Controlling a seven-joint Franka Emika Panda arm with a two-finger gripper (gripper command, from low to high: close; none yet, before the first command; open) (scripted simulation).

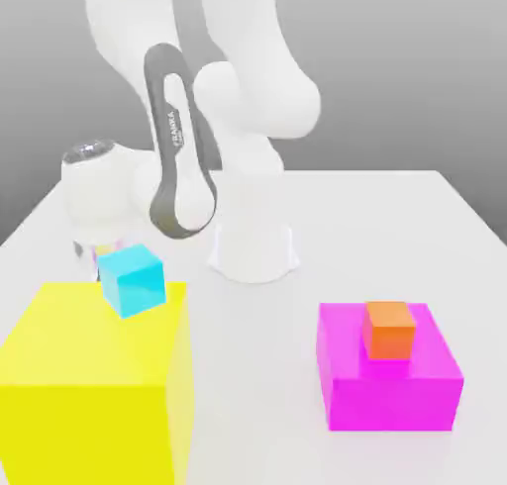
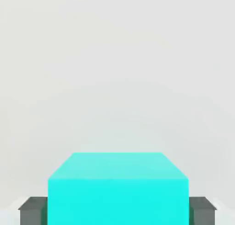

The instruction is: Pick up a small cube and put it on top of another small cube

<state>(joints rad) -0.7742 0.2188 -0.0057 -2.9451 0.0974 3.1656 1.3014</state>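
In the hand view a small cyan cube (image 2: 118, 187) sits between my gripper (image 2: 117, 211). The dark grey fingers (image 2: 32, 210) press against two opposite sides of it, and pale table lies beyond. In the exterior view the hand hangs low at the exterior view's left, and my gripper (image 1: 100, 249) reaches down behind the yellow block. A small cyan cube (image 1: 132, 278) shows right at the fingertips, overlapping the yellow block's rear top edge. It is the gripped cube, not a second one.
A large yellow block (image 1: 94, 384) fills the front on the exterior view's left. On the exterior view's right a magenta block (image 1: 391, 384) carries a small orange cube (image 1: 389, 330). The arm's white base (image 1: 253, 250) stands mid-table.
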